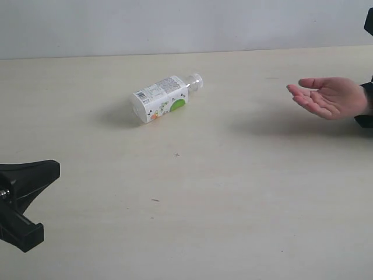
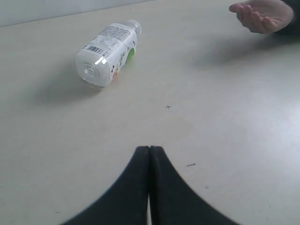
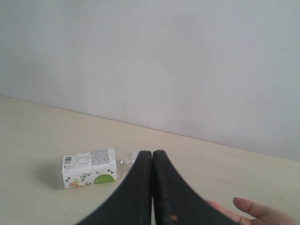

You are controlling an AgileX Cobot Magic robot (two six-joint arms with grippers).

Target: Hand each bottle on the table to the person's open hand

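While the left tool (image 2: 149, 150) and the right tool (image 3: 152, 153) are both pressed together and empty, no grasp has begun. The green-white labelled bottle (image 1: 165, 98) lies on its side on the smooth pale bench (image 1: 233, 204), well apart from the open hand (image 1: 326, 96). Next, I think, one tool must spread and pinch its smooth plastic body, which may roll.
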